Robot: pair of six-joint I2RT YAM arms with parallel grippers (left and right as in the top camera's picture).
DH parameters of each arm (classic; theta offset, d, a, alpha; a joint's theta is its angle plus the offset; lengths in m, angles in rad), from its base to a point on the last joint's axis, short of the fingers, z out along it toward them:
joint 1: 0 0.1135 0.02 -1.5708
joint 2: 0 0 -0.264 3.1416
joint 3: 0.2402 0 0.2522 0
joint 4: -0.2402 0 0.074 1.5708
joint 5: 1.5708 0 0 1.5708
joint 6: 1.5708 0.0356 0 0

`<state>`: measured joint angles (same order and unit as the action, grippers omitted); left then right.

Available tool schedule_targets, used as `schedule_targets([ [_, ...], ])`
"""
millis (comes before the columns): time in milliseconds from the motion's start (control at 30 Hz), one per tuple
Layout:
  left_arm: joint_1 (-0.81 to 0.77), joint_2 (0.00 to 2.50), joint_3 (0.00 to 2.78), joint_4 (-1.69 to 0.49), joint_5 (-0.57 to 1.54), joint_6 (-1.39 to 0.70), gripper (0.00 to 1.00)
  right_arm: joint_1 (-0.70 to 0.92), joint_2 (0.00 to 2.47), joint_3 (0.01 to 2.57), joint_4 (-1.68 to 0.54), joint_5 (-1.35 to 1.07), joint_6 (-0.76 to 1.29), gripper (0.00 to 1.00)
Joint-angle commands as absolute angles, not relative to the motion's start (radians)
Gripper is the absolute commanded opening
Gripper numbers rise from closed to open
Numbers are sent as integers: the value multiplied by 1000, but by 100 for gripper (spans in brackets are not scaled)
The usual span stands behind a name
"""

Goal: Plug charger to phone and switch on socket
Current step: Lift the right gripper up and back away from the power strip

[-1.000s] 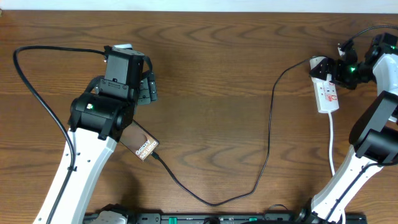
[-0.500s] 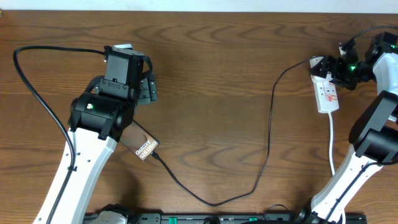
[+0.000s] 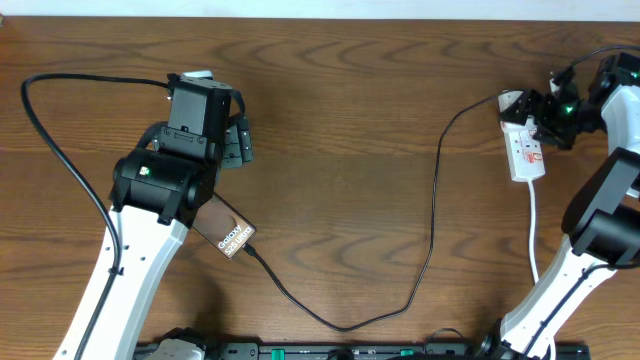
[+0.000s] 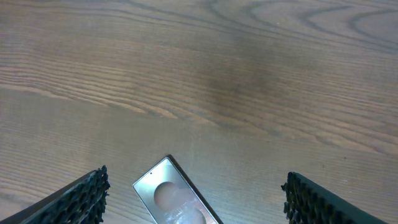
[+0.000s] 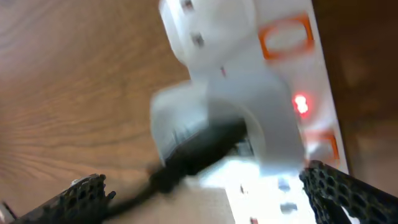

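Overhead view first: the phone (image 3: 233,238) lies toward the near-left part of the table (image 3: 340,100). Its long axis runs on a diagonal, the "Galaxy Ultra" end pointing near-right and the other end tucked under the left arm (image 3: 160,185). The charger (image 3: 432,230) meets that lettered end, and its tip looks seated, though it is too small for us to be sure. From there the black cable loops toward the near edge, climbs up the middle and runs to the socket (image 3: 525,150) by the far-right corner.

The socket's long axis runs far to near, with its white cord (image 3: 533,230) trailing toward the near edge. The charger's adapter (image 5: 199,140) sits in its far end, which would explain the slack loop across the table. In the blurred right wrist view a red light (image 5: 301,102) glows on the strip, so we judge it may already be switched on.

The right gripper (image 3: 542,108) hovers over that far end with its jaws wide apart and the adapter and the cable's black plug between them, a sensible stance for reaching a switch. The left gripper (image 3: 237,140) is beyond the phone, toward the far edge, jaws also spread and holding nothing.
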<state>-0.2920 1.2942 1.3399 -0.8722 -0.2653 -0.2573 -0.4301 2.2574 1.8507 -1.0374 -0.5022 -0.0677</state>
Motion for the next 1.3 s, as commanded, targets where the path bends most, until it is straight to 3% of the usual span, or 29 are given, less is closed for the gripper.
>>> schedule_targets([
  [0, -294, 1296, 1356, -875, -281, -244, 88, -440, 2146, 1839, -1039, -430, -41, 99],
  [267, -294, 1296, 1356, -875, -281, -244, 88, -440, 1940, 1839, -1013, -397, 43, 99],
  [400, -294, 1296, 1356, -875, -281, -244, 88, -429, 1836, 1839, -1009, -276, 80, 99],
  [500, -294, 1296, 1356, -875, -281, -244, 88, -402, 1768, 1839, -1010, -98, 118, 92],
  [1033, -294, 1296, 1356, -875, -281, -244, 88, -88, 1618, 1836, -1079, 287, 166, 90],
  [1267, -294, 1296, 1356, -875, -281, -244, 88, 13, 1616, 1802, -1176, 299, 266, 90],
])
